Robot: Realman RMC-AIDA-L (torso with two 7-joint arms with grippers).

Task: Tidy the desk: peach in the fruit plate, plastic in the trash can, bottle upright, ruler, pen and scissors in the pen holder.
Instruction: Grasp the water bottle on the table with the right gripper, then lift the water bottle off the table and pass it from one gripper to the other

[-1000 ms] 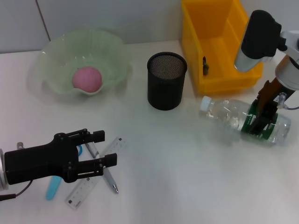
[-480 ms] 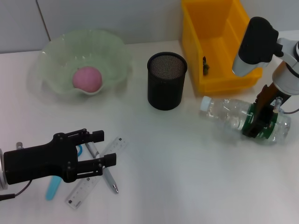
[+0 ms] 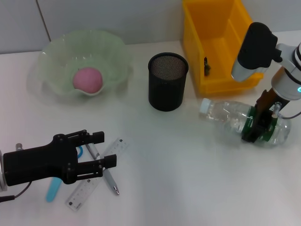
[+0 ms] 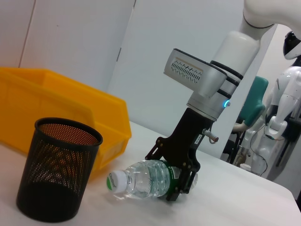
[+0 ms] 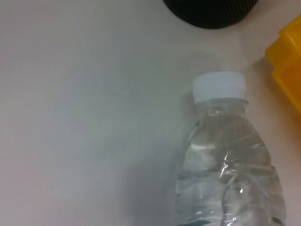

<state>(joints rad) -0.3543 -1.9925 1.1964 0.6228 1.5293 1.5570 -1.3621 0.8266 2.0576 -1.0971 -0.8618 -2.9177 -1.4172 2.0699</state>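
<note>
Your right tool (image 3: 257, 123) clamps the water bottle (image 3: 235, 118) lying on the table (image 3: 188, 179) near the yellow bin (image 3: 216, 42); your left tool (image 3: 106, 149) hangs open over the ruler (image 3: 91, 181), far left.
</note>
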